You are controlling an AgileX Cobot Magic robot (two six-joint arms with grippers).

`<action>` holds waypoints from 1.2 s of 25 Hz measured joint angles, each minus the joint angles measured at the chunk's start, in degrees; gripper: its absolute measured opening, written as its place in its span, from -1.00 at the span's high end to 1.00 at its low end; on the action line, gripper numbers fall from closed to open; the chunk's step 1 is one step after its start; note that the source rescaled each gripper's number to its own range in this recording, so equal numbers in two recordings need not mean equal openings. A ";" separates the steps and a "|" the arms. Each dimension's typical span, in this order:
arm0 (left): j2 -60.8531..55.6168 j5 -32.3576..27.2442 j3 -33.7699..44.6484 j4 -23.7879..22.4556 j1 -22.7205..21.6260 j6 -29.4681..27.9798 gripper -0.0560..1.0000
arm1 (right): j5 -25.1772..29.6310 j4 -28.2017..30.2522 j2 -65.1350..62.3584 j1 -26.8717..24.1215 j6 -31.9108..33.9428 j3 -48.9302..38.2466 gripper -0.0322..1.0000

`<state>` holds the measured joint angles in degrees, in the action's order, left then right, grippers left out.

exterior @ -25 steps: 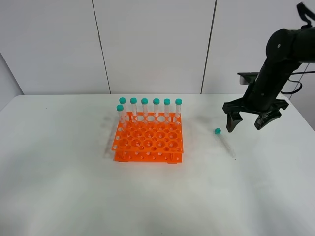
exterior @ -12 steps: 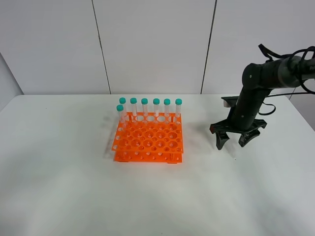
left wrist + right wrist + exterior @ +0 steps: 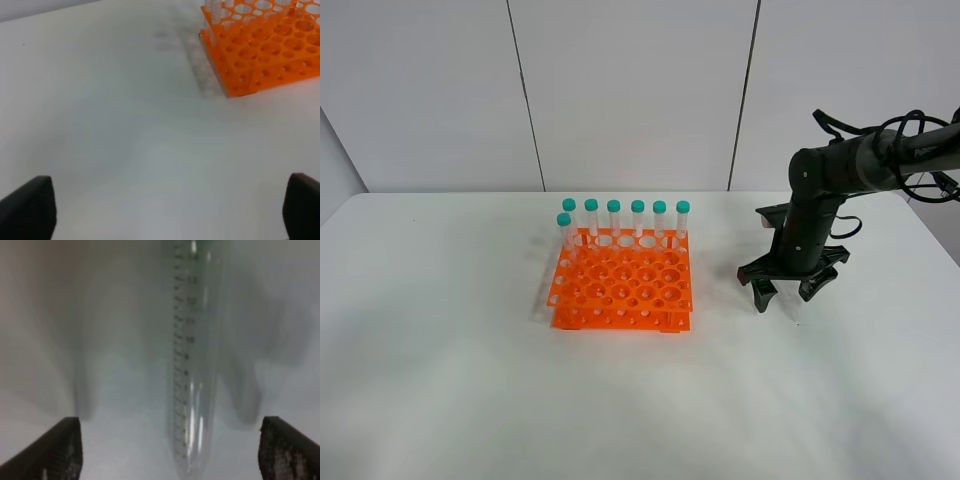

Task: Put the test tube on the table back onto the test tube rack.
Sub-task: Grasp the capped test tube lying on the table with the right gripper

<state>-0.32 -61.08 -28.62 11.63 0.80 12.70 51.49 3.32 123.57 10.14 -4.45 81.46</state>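
The test tube (image 3: 194, 365) lies on the white table (image 3: 470, 380), clear with printed graduation marks, its teal cap only just showing. In the right wrist view it runs lengthwise between the two dark fingertips of my right gripper (image 3: 169, 442), which is open and straddles it without touching. From the exterior high view, the right gripper (image 3: 787, 293) sits low on the table to the right of the orange test tube rack (image 3: 622, 285) and hides the tube. My left gripper (image 3: 165, 210) is open over bare table, with the rack (image 3: 265, 45) ahead of it.
Several teal-capped tubes (image 3: 637, 215) stand upright along the rack's back row, one more at its left edge. The rack's front holes hold nothing. A white wall (image 3: 620, 90) rises behind the table, and black cables (image 3: 920, 185) trail off the right arm.
My right arm has swung left and dropped down over the tube, which showed on the table a second ago and is now covered in the exterior view. Its jaws narrowed slightly.
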 joint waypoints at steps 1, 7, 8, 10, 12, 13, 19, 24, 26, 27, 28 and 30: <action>0.00 0.00 0.00 0.00 0.00 0.00 -1.00 | 0.42 0.52 0.00 0.00 0.05 0.07 -0.66; 0.00 0.00 0.00 0.00 0.00 0.00 -1.00 | 0.73 0.24 0.06 0.00 0.67 0.18 -0.64; 0.00 0.00 0.00 0.00 0.00 0.00 -1.00 | 0.62 -0.56 0.06 0.00 0.74 0.18 -0.64; 0.00 0.00 0.00 0.00 0.00 0.00 -1.00 | 0.05 -2.55 0.10 0.00 0.85 0.18 -0.63; 0.00 0.00 0.00 0.00 0.00 0.00 -1.00 | -0.88 -4.03 0.10 0.00 0.85 0.18 -0.63; 0.00 0.00 0.00 0.00 0.00 0.00 -1.00 | -0.99 -4.26 0.10 0.00 0.85 0.18 -0.63; 0.00 0.00 0.00 0.00 0.00 0.00 -1.00 | -0.88 -3.32 0.10 0.00 1.63 0.18 -0.63; 0.00 0.00 0.00 0.00 0.00 0.00 -1.00 | -0.78 -2.11 0.10 0.00 2.35 0.18 -0.63; 0.00 0.00 0.00 0.00 0.00 0.00 -1.00 | -0.78 -2.09 0.10 0.00 2.52 0.18 -0.63; 0.00 0.00 0.00 0.00 0.00 0.00 -1.00 | -0.78 -2.04 0.10 0.00 2.61 0.18 -0.63; 0.00 0.00 0.00 0.00 0.00 0.00 -1.00 | -0.78 -2.04 0.10 0.00 2.81 0.18 -0.63; 0.00 0.00 0.00 0.00 0.00 0.00 -1.00 | -0.78 -1.93 0.10 0.00 3.07 0.18 -0.63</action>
<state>-0.32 -61.08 -28.62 11.63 0.80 12.70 50.72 1.39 123.68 10.14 -1.38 81.64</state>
